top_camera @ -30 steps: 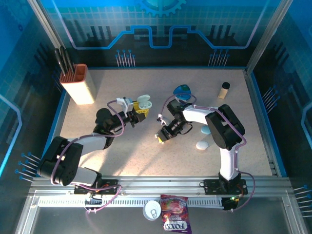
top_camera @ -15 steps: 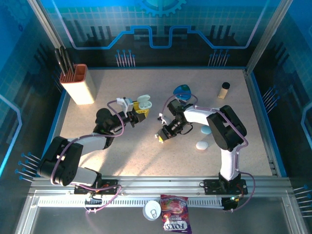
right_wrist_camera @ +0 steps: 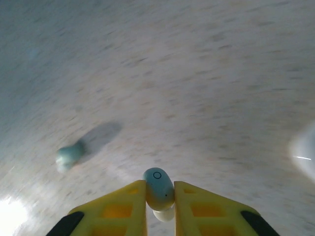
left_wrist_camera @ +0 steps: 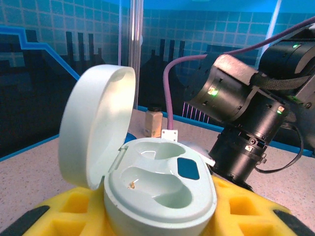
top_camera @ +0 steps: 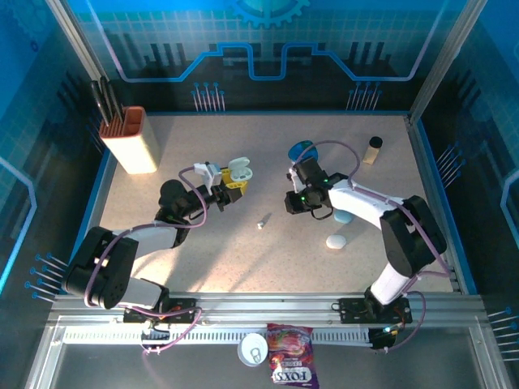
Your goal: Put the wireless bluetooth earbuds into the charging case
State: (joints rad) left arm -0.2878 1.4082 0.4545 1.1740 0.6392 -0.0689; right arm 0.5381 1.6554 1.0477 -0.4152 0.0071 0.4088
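Observation:
My left gripper (top_camera: 231,182) is shut on an open pale charging case (left_wrist_camera: 160,184) with its lid (left_wrist_camera: 96,130) tipped back. Both wells of the case are empty. The case (top_camera: 238,170) sits left of the table's middle in the top view. My right gripper (right_wrist_camera: 160,191) is shut on a pale teal earbud (right_wrist_camera: 158,187), held a little above the table. In the top view the right gripper (top_camera: 291,203) hangs to the right of the case. Another earbud (top_camera: 263,220) lies on the table between the two arms, and is blurred (right_wrist_camera: 69,155) in the right wrist view.
A white closed case (top_camera: 336,241) and a teal one (top_camera: 345,217) lie beside the right arm. A blue round thing (top_camera: 302,151) and a small bottle (top_camera: 372,149) stand at the back right. A knife block (top_camera: 134,140) stands at the back left. The right arm (left_wrist_camera: 251,118) is well to the right of the open case.
My right gripper has closed on an earbud and risen up and to the right, away from the spot where one earbud still lies. The left arm has not moved.

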